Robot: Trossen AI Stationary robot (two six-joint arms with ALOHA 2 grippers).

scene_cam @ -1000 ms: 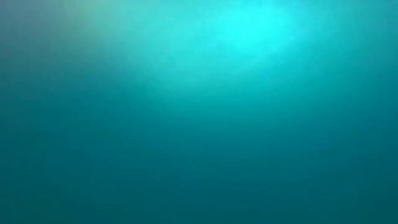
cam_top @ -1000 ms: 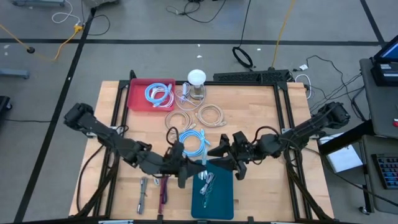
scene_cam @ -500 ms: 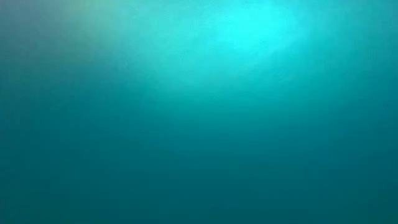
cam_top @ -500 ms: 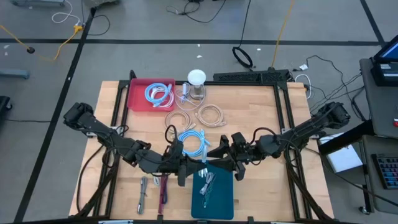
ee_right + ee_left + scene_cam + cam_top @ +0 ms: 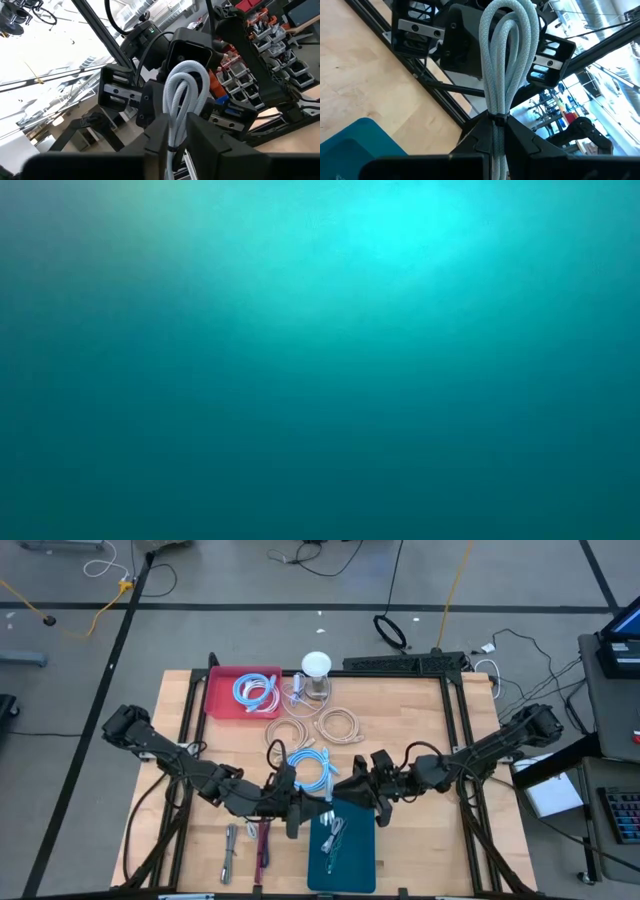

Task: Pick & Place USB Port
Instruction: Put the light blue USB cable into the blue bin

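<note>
Since a second ago: right pincer drawn in from wide to clamped on grey-white bundled cable, shifted slightly toward left arm; rest of table unchanged.

Left pincer: together on same bundled cable, fingers pressed either side of its tie band in left wrist view; looped end of cable standing up past fingertips toward opposite gripper body.

Right pincer: fingers closed on both sides of cable loop in right wrist view, loop projecting beyond them.

Bundled cable: held between both pincers, above table near middle of front half, just over far edge of teal mat.

Teal mat: at front edge of table, centre; small pale cable piece lying on it.

Blue coiled cable: on table just behind pincers, toward centre.

Beige coiled cables: two or three, behind blue coil, middle of table.

Red tray: far-left area of table, blue coil inside.

White-topped round object: at far edge, beside red tray; kind not discernible.

Small tied cables: near front edge, left of mat; a silvery one and a reddish one, details too small to tell.

Low view: uniform teal haze, nothing readable.
</note>
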